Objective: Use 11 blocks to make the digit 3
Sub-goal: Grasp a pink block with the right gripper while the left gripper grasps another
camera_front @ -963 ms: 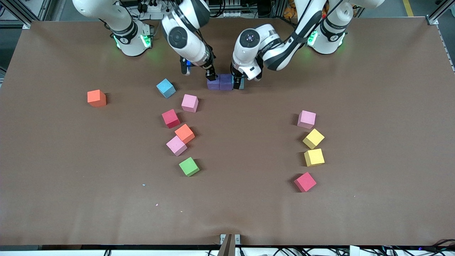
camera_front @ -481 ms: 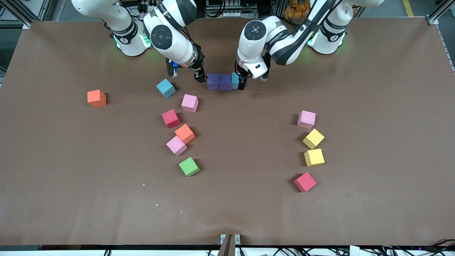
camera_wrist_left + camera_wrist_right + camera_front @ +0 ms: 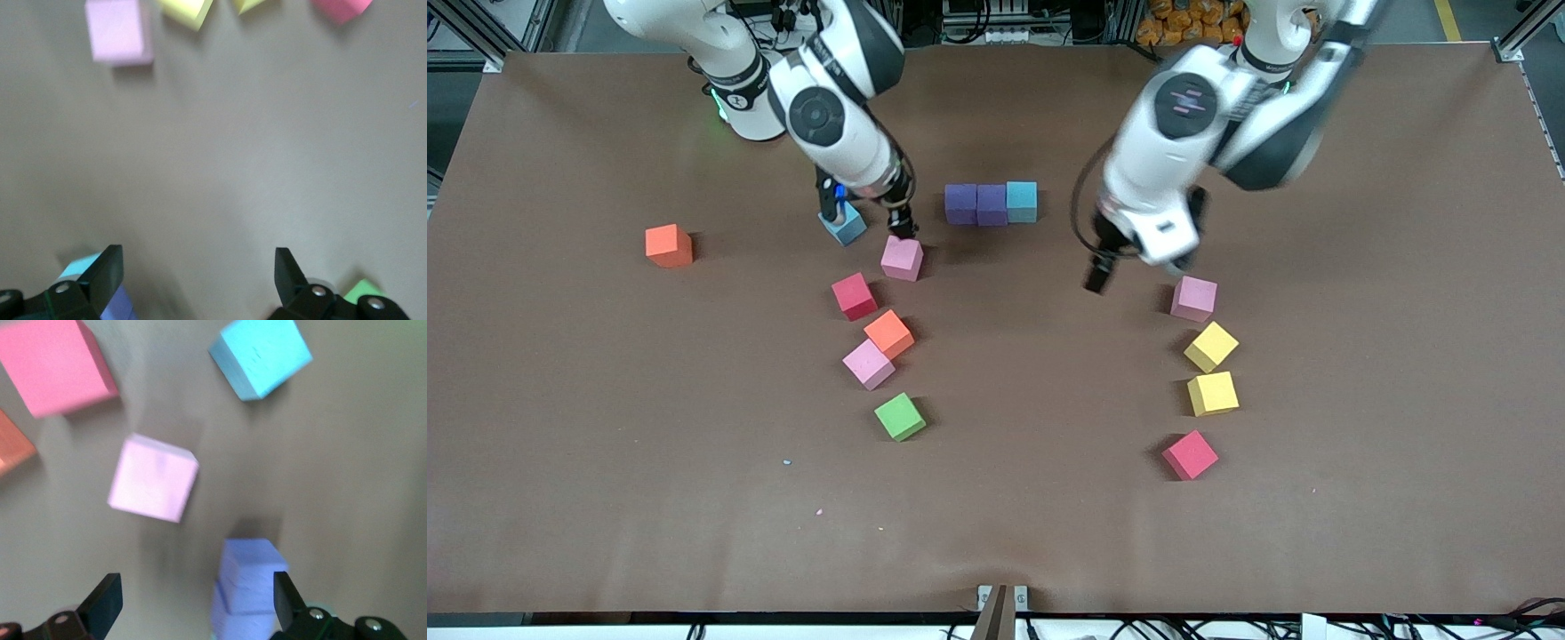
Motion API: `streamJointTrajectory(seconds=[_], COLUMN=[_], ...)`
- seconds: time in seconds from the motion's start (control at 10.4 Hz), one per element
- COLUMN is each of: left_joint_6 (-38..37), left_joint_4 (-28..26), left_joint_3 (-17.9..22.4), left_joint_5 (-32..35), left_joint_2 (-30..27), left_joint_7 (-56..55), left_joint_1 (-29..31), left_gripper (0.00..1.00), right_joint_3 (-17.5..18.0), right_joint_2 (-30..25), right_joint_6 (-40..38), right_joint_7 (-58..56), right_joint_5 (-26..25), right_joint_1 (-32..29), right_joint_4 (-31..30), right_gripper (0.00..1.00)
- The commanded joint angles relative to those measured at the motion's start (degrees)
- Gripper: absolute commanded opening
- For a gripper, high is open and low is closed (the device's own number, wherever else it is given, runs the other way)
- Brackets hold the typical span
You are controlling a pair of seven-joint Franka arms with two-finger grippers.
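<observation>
Three blocks already touch in a short bar [image 3: 991,204] on the brown surface [image 3: 996,498]: two purple cubes and one light blue cube. The other blocks lie loose in two groups nearer the camera, one toward each arm's end, with an orange cube [image 3: 669,245] well apart.

The right end effector [image 3: 869,206] is well above the pink cube [image 3: 902,258] and the loose blue cube [image 3: 843,222], fingers apart and holding nothing. The left end effector [image 3: 1138,271] hangs near another pink cube [image 3: 1193,299], its fingers also apart and empty.

The cubes look like matte foam with sharp edges and flat faces. I judge they are very light and a little soft, not slippery. The best hold is on two parallel flat sides, squeezed gently.
</observation>
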Motion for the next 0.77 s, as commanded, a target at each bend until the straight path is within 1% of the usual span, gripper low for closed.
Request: streamJointTrajectory(seconds=[0.0,0.19,0.29,0.48,0.67], left_joint_6=[-3.87,-6.69,-6.87,-6.87,-6.87], left_joint_4=[4.07,6.53,7.76,10.31,11.72], left_joint_3=[-0.86,-0.86,-0.86,-0.68,1.24], left_joint_5=[3.97,6.96,7.93,8.29,10.66], left_joint_2=[2.01,3.32,4.29,7.71,10.17], left_joint_7=[9.05,18.1,22.67,32.34,40.96], left_joint_1=[5.07,9.03,11.57,14.4,15.28], left_gripper=[1.0,1.0,1.0,1.0,1.0], right_joint_3=[0.58,0.66,0.58,0.66,0.75], right_joint_2=[4.58,6.88,8.28,9.43,9.43], right_joint_6=[5.24,7.11,7.9,7.56,6.94], right_joint_7=[-0.11,1.29,3.48,3.59,4.98], right_joint_5=[-0.91,-0.83,-0.91,-0.91,-0.83], right_joint_1=[-2.93,-6.34,-6.8,-6.8,-5.75], right_joint_4=[0.07,0.15,0.15,-0.37,-0.63], right_gripper=[1.0,1.0,1.0,1.0,1.0])
